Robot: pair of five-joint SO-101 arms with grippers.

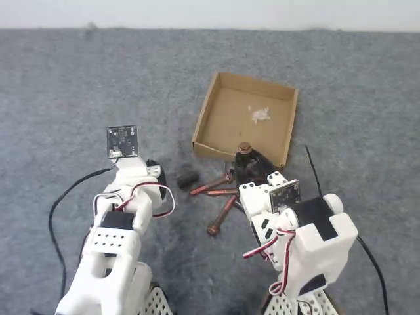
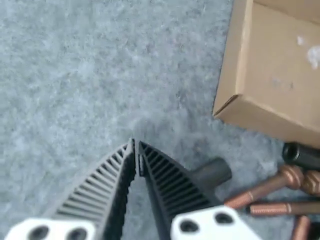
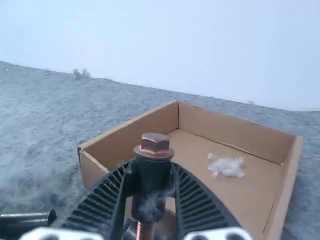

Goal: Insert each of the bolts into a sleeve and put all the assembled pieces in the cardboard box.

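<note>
My right gripper (image 3: 151, 172) is shut on a black sleeve (image 3: 150, 182) with a copper bolt through it, the bolt's hex head (image 3: 154, 144) sticking out on top. It is held upright just short of the near wall of the cardboard box (image 3: 235, 132); from above, this gripper (image 1: 245, 161) is at the box's (image 1: 209, 108) front edge. My left gripper (image 2: 135, 146) is shut and empty, low over the carpet beside a loose black sleeve (image 2: 212, 172). That sleeve (image 1: 188, 178) lies left of three loose bolts (image 1: 211, 185), (image 1: 223, 192), (image 1: 222, 215).
A white scrap (image 1: 260, 115) lies inside the box. Grey carpet covers the whole table, with open room to the left and far side. A black cable (image 1: 314, 172) runs along the right of the right arm.
</note>
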